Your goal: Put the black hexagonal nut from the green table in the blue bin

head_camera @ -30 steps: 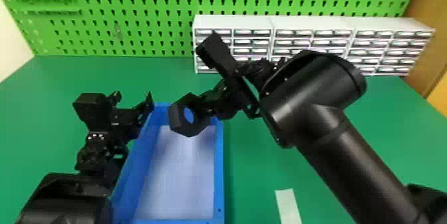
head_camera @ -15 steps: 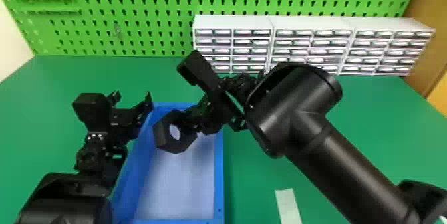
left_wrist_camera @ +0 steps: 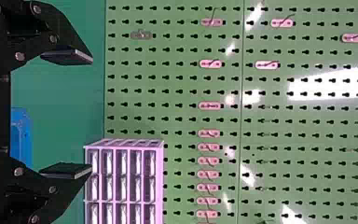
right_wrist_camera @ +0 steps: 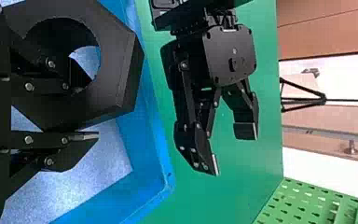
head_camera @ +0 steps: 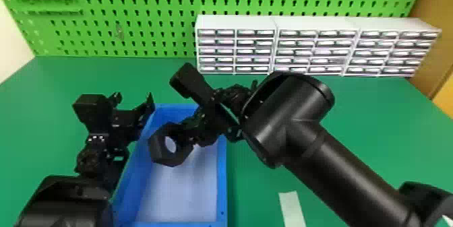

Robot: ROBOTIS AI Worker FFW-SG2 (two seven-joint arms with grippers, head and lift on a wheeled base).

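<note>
Nut, black, hexagonal [head_camera: 157, 148]: clamped in right gripper [head_camera: 189, 131], above blue bin [head_camera: 221, 182]. Left gripper [head_camera: 134, 99]: wide open, empty.

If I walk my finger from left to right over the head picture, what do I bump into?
Cream wall → left claw → black nut → white drawers → brown panel. I left out the blue bin, because it overlaps the claw and the nut.
</note>
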